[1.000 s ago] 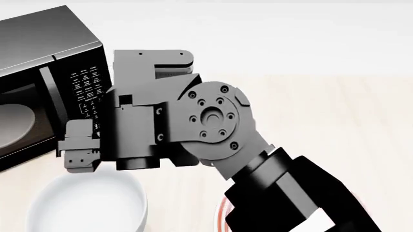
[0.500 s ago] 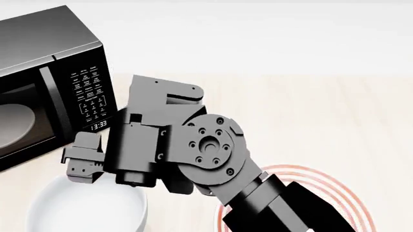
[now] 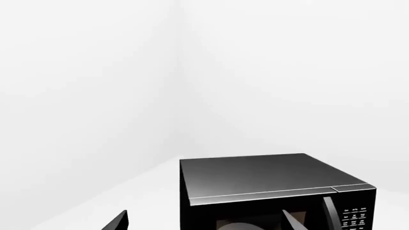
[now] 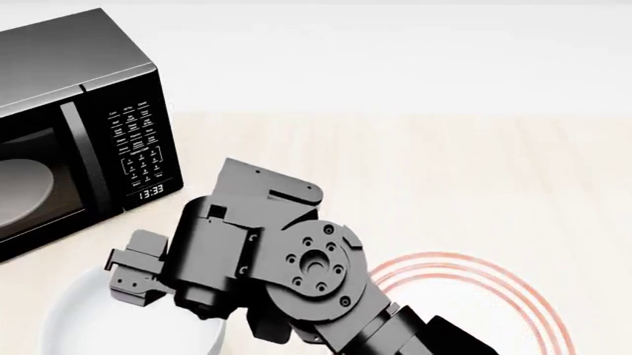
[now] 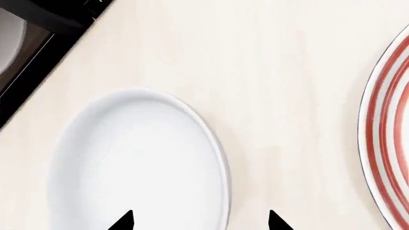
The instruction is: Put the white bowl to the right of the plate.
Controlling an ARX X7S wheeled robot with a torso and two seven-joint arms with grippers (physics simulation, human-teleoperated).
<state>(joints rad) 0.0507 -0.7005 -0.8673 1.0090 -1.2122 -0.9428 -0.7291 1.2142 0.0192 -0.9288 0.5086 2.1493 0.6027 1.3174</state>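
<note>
The white bowl [image 5: 137,158] sits on the light wooden table, at the lower left of the head view [image 4: 99,325]. My right gripper [image 5: 200,221] hangs over it, open. One fingertip is over the bowl's inside and the other over the table just outside the rim. In the head view the right gripper [image 4: 138,285] is at the bowl's far rim. The plate [image 4: 484,296] with red rings lies to the right of the bowl, partly hidden by my right arm; its edge shows in the right wrist view [image 5: 390,143]. My left gripper [image 3: 204,225] is open and faces the microwave.
A black microwave [image 4: 79,126] stands at the back left, close behind the bowl; it also shows in the left wrist view [image 3: 275,191]. A pale dish [image 4: 20,192] shows through its door. Bare table [image 4: 445,170] stretches behind and right of the plate.
My right arm has come down and toward the bowl, bringing the gripper to the bowl's rim. More of the plate shows now. The bowl and plate have not moved.
</note>
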